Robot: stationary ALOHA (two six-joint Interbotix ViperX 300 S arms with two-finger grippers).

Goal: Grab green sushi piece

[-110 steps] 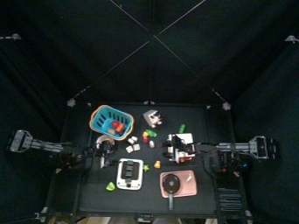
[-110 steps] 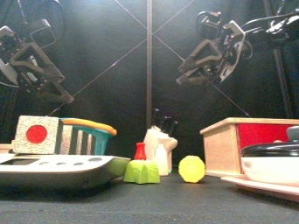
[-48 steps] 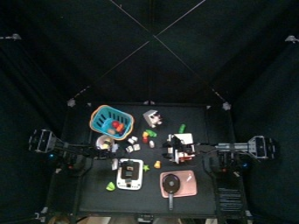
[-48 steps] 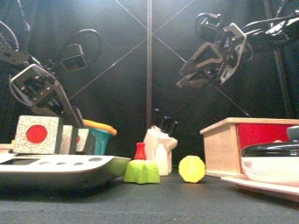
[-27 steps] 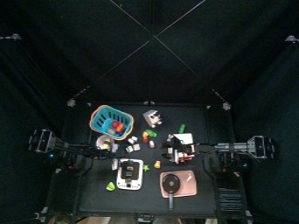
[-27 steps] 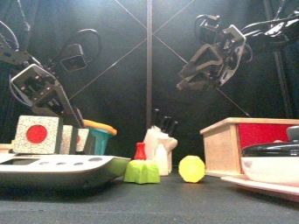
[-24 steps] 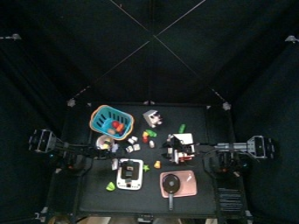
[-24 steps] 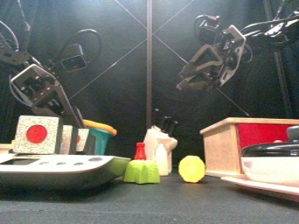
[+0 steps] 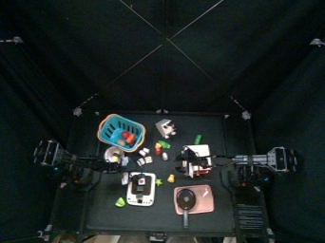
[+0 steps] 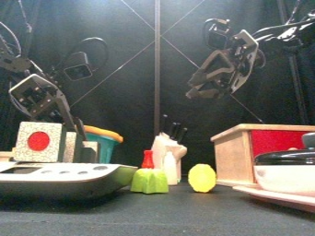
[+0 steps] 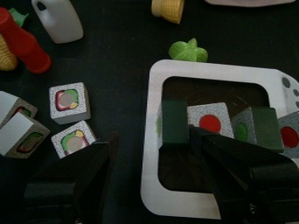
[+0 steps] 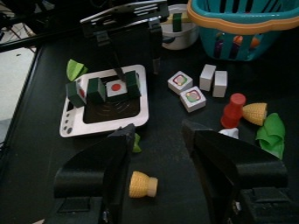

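Left tool [image 11: 152, 166], jaws wide apart, hovers over the white tray [image 11: 149, 122]; crowded there, the green sushi piece [image 11: 174, 121] risks a neighbouring-piece grab.

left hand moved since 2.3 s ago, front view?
Yes. The left hand has dropped and swung inward, from the upper left edge to just above the red-dot sushi block. The block and teal basket haven't shifted.
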